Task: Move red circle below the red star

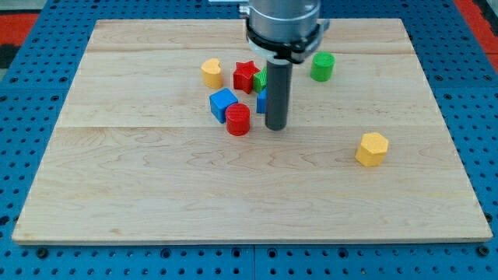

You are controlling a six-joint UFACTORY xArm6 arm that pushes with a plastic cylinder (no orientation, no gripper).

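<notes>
One red circle [238, 120] just left of my tip [275, 127]

Bright, even light; soft shadows.

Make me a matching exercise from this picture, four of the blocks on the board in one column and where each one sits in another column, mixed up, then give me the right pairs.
Column one
1. red circle
2. red star
3. green cylinder
4. yellow hexagon

Column two
A. alone toward the view's right and bottom
B. just left of my tip, touching the blue cube
C. right of the rod, toward the view's top
D. between the yellow block and the rod

Pairs: 1-B, 2-D, 3-C, 4-A
</notes>
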